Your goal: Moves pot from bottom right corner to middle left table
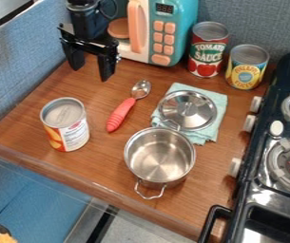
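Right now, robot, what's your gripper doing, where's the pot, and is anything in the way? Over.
Gripper open, empty, upper left. Pot on table, lid off. Spoon and can left of pot, maybe in the way.

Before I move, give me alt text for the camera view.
Empty steel pot on a wooden table, a lid on a teal cloth behind it. Open black gripper at upper left; red-handled spoon, three cans and toy microwave also on the table; stove at right.
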`<state>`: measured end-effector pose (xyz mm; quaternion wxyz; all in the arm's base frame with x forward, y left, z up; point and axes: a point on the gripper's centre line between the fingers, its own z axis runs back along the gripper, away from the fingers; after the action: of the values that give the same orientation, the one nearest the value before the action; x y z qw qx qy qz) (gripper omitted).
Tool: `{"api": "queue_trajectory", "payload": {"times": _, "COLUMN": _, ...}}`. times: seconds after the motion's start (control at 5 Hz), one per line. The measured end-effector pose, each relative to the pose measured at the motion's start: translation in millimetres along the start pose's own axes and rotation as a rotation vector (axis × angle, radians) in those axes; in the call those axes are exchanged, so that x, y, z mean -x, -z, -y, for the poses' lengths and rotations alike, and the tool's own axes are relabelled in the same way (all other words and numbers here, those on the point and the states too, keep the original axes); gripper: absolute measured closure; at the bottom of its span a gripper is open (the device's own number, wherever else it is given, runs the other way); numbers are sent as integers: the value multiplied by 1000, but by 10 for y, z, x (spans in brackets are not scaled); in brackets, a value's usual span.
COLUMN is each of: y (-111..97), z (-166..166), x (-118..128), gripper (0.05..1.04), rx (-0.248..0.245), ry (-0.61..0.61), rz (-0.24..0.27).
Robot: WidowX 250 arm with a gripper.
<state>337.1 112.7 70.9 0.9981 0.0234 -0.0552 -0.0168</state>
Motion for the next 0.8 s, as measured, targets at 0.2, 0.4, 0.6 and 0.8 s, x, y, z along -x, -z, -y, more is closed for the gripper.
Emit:
{"api": "queue_trajectory", "payload": {"times": 0.2, "y": 134, "z": 26, "x": 46, "gripper": 83, "rx": 16, "ry": -1, "rz": -40}}
{"api": "queue_trajectory", "payload": {"times": 0.4, "y": 140, "z": 245, "x": 12, "gripper": 83, "rx": 38, "ry": 56, "rz": -58}}
{"api": "queue_trajectory", "payload": {"times": 0.6, "y": 13, "z": 676, "x": -7, "gripper": 83, "rx": 60, "ry": 169, "rz": -15}}
{"api": "queue_trajectory", "payload": {"times": 0.8, "y": -100, "z": 951, "x": 218, "gripper": 83, "rx": 60, "ry": 202, "rz": 17}}
